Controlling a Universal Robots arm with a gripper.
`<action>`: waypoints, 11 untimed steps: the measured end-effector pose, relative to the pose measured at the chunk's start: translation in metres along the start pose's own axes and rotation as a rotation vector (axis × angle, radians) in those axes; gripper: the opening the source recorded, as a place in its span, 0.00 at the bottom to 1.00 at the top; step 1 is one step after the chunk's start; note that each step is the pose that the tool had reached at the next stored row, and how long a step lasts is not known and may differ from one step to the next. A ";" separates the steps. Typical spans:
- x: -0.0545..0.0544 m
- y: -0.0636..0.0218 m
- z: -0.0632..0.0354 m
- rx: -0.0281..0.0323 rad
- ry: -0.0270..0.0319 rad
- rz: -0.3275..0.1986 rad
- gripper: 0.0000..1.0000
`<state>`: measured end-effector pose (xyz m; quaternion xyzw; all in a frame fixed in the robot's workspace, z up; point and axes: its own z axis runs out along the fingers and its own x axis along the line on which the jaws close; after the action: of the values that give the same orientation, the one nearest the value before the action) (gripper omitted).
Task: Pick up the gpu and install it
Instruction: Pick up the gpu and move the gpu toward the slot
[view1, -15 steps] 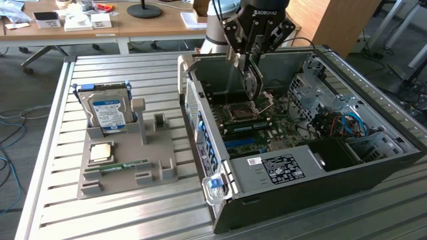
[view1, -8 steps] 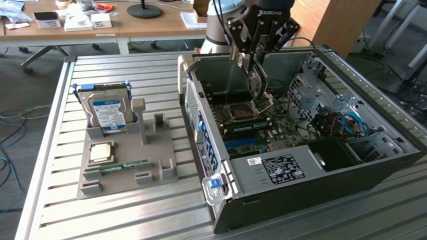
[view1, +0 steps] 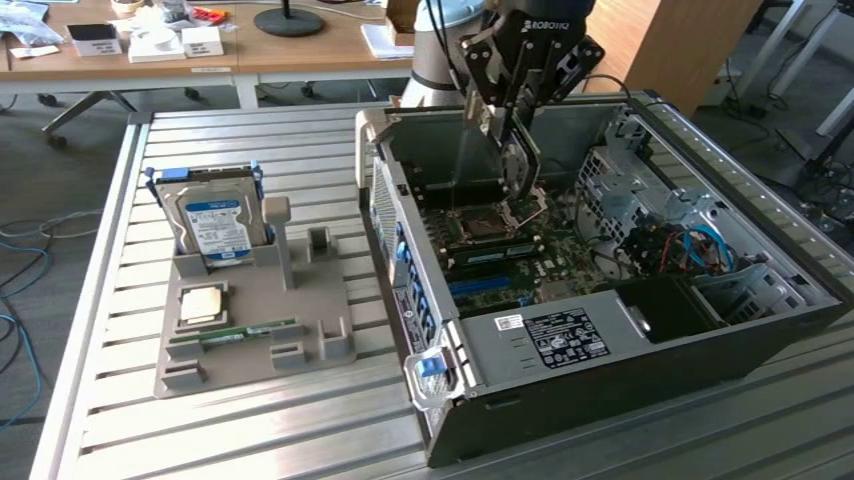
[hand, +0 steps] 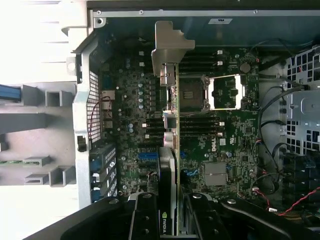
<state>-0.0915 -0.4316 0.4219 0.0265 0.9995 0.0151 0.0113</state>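
Observation:
My gripper (view1: 511, 112) hangs over the open computer case (view1: 398, 215), shut on the gpu (view1: 523, 170). The gpu is a thin dark card held on edge, its lower end well above the motherboard (view1: 561, 255). In the wrist view the gpu (hand: 173, 135) runs edge-on away from the gripper (hand: 170, 212), with its silver bracket (hand: 168, 47) at the far end and a green logo by the fingers (hand: 145, 217). Blue slots (hand: 148, 156) lie on the motherboard (hand: 230, 145) beside the card's line.
A grey parts holder (view1: 254, 350) on the slatted table at the exterior view's left carries a silver hard drive (view1: 218, 226), a CPU chip (view1: 203, 302) and a green memory stick (view1: 248, 331). Inside the case are a power supply (view1: 563, 336), drive cages and loose cables (view1: 681, 250).

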 end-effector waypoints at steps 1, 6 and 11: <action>-0.001 0.0001 0.0000 0.0000 0.0000 0.000 0.27; -0.006 0.0006 0.0001 0.0000 0.0000 0.000 0.27; -0.012 0.0012 0.0003 0.0000 0.0000 0.000 0.27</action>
<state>-0.0792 -0.4310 0.4219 0.0264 0.9995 0.0151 0.0113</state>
